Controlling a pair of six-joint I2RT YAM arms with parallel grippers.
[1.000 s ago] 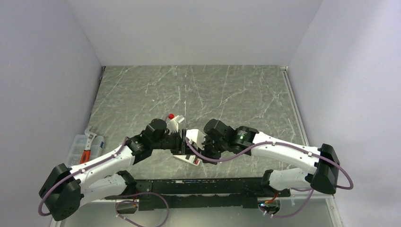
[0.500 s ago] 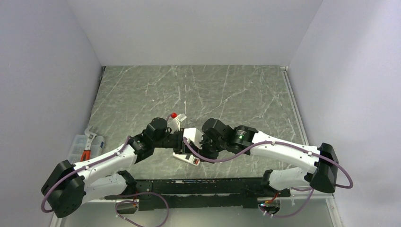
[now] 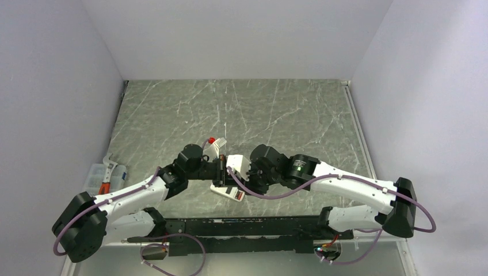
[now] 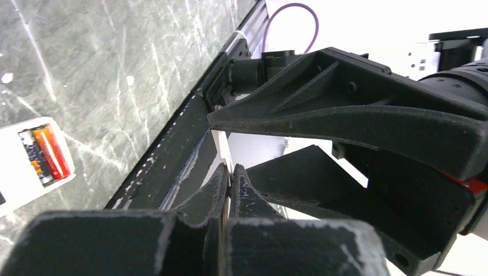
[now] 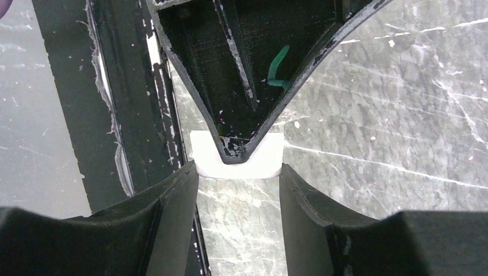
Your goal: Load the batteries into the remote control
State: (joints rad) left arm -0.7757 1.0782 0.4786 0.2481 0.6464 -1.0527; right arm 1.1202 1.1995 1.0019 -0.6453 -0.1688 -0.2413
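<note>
Left gripper (image 4: pixel 230 172) and right gripper (image 5: pixel 239 178) meet tip to tip, and the remote control (image 4: pixel 17 172) lies at their six o'clock. Both pinch one small white plastic piece (image 5: pixel 265 158), seemingly its cover. The batteries (image 4: pixel 46 154) sit inside the remote. Next, one gripper must release cleanly.

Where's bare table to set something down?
Bare: far half of the table, back wall to the arms; also beyond the right arm to the rail. Crowded: centre, left pincer and right pincer both on the white piece by the remote control; parts box at left edge.
</note>
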